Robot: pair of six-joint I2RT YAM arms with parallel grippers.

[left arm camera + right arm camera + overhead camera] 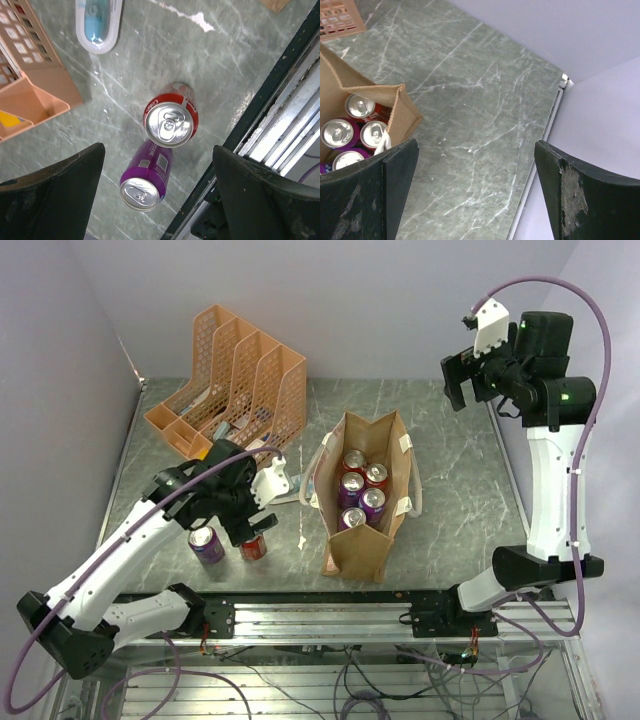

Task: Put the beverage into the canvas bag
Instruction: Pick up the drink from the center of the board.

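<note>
Left gripper (pixel 232 527), jaws spread wide and empty, hovers over red can (pixel 170 124) and purple can (pixel 145 180), both upright on table (pixel 450 490). Canvas bag (pixel 360 545) stands open nearby, five cans (pixel 350 488) inside. Right gripper (pixel 476 146) raised, jaws spread, empty.

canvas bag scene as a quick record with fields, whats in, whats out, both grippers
bag: canvas bag standing open on the table
in bag: five cans, upright
outside: purple can and red can, upright, side by side, left of the bag
left gripper: open, above those two cans, holding nothing
right gripper: open, raised at far right, holding nothing
</note>
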